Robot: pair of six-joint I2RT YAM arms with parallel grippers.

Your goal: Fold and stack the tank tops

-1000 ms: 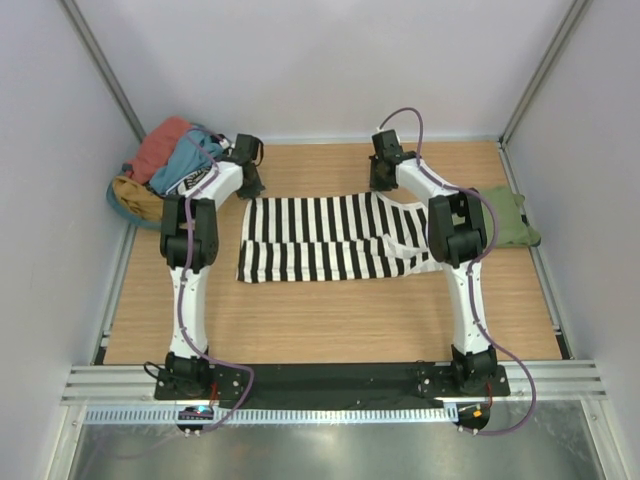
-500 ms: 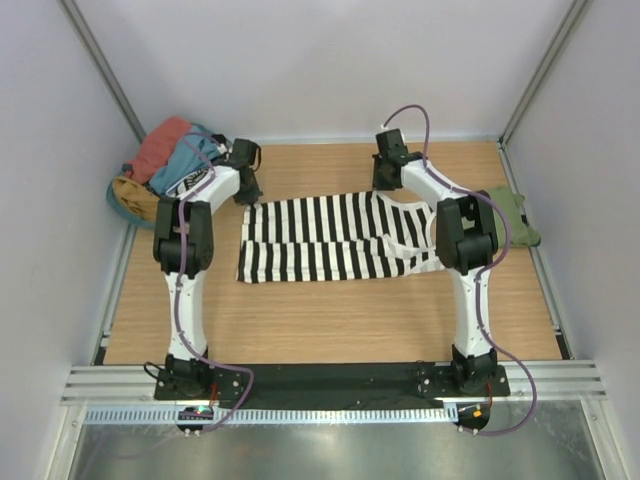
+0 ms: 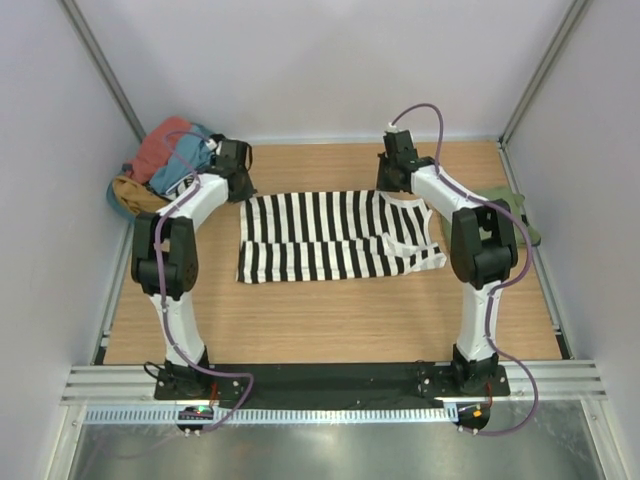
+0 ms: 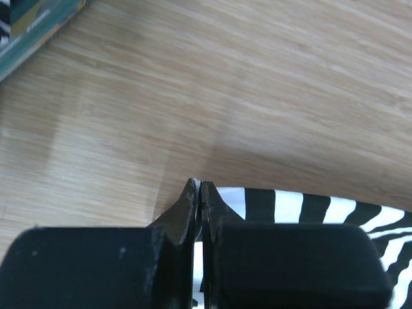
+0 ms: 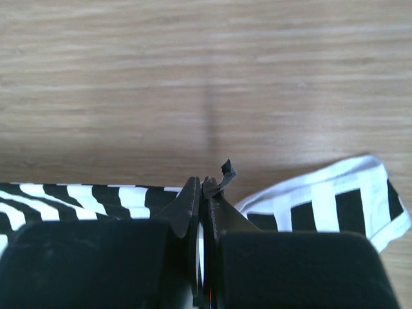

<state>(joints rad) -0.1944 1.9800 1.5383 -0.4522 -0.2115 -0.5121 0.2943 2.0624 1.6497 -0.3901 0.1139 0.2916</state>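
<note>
No text, label, brand or number is legible anywhere; the teal object (image 4: 29,22) at eleven o'clock shows only blurred markings.

The right gripper (image 5: 201,183) has been closed on the far edge of the black-and-white striped cloth tank top (image 3: 330,235), beside its armhole. The elbow of the left arm (image 3: 163,258) has been swung outward to the left. The elbow of the right arm (image 3: 485,245) has been swung outward to the right, so that the folded olive green cloth tank top (image 3: 527,222) is now partly covered and the striped top's right shoulder is uncovered.
</note>
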